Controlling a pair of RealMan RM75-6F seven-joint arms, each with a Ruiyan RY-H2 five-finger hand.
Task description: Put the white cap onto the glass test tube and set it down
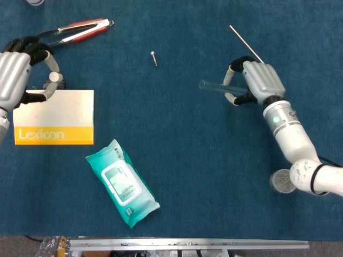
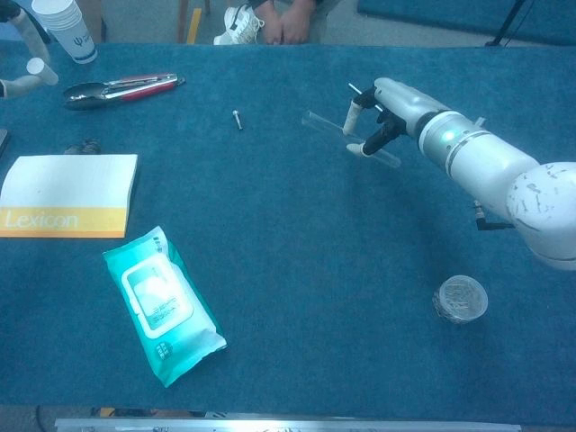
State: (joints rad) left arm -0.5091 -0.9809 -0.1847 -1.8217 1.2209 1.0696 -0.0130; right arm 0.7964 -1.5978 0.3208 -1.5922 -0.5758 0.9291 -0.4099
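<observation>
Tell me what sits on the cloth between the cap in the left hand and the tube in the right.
Only a small screw lies between the white cap and glass test tube; otherwise bare blue cloth, clearest in the head view.

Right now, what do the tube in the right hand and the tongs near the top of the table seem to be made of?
The test tube, held by the right hand, looks like clear glass: the blue cloth shows through it, though clear plastic would look alike. The tongs look like shiny bare metal at the spoon ends, with red grips that seem to be plastic or rubber.
</observation>
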